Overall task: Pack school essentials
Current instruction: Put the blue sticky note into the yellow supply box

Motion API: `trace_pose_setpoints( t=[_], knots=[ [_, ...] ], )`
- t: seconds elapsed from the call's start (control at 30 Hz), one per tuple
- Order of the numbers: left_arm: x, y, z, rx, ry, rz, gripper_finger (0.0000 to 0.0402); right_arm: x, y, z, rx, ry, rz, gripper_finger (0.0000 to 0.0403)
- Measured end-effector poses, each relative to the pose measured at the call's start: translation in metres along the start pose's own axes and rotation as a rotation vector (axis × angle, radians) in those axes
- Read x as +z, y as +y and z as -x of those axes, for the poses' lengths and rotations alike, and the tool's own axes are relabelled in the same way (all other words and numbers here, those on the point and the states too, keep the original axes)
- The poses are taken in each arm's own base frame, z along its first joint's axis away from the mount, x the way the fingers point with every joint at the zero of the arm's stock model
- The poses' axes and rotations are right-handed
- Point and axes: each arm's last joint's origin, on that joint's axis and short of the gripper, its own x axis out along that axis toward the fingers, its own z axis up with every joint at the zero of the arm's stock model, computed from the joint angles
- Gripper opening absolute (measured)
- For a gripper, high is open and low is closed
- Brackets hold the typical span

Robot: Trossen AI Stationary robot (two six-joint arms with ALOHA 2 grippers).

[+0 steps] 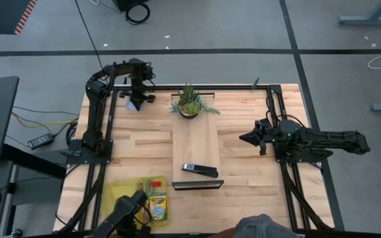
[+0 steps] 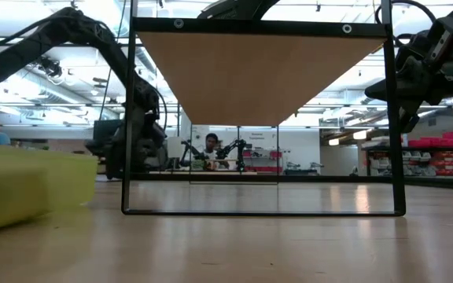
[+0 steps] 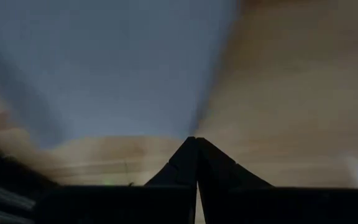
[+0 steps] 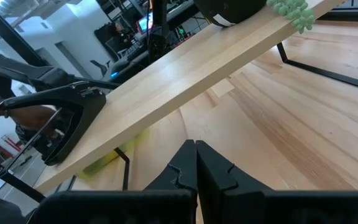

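**Left gripper closed beside note pad at far-left corner of counter; right gripper idle and closed**

The left gripper (image 1: 137, 100) is observed at the far-left part of the counter (image 1: 144, 142), pointing down, with its fingers brought fully together. A pale blue-white note pad (image 1: 135, 104) is seen at its tips in the high view; in the left wrist view the pad (image 3: 104, 68) fills much of the picture directly ahead of the closed fingers (image 3: 185, 163). Whether the pad is pinched, or lifted clear of the counter, cannot be told.

The right gripper (image 1: 245, 138) is held above the right side of the counter, pointing toward the middle. Its fingers (image 4: 188, 163) are shut and nothing is held between them.

A raised wooden shelf (image 1: 196, 149) on a black frame (image 2: 262, 211) is noted at the centre of the counter. A small green potted plant (image 1: 189, 102) stands on its far end, and a black stapler-like object (image 1: 200, 170) lies on its near end.

A yellow-green tray (image 1: 121, 195) is recorded at the near-left corner. Inside it lies a yellow-green crayon box (image 1: 157, 203), with other small items beside it that cannot be told apart. The same tray (image 2: 22, 185) shows at the left edge of the low view.

A person's hand (image 4: 36, 118) is visible beyond the shelf in the right wrist view — apart from both grippers.
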Motion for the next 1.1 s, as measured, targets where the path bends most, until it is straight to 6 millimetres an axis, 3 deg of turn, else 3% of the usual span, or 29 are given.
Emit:
trace_pose_setpoints(
  t=[0.23,0.53,0.9,1.1],
  knots=[
    [-0.012,-0.013,0.009,0.103,-0.055,-0.089,0.0014,0.000,0.000,0.000,-0.001,0.000,0.000,0.0006],
    [-0.025,0.004,0.043,0.184,-0.244,0.015,0.0016,0.000,0.000,0.000,0.000,0.000,0.000,0.0006],
    [-0.024,0.034,0.069,0.076,-0.409,0.066,0.0134,0.000,0.000,0.000,0.000,0.000,0.000,0.0006],
    [-0.025,0.037,0.056,0.004,-0.438,0.074,0.0178,0.000,0.000,0.000,0.000,0.000,0.000,0.0006]
  ],
)
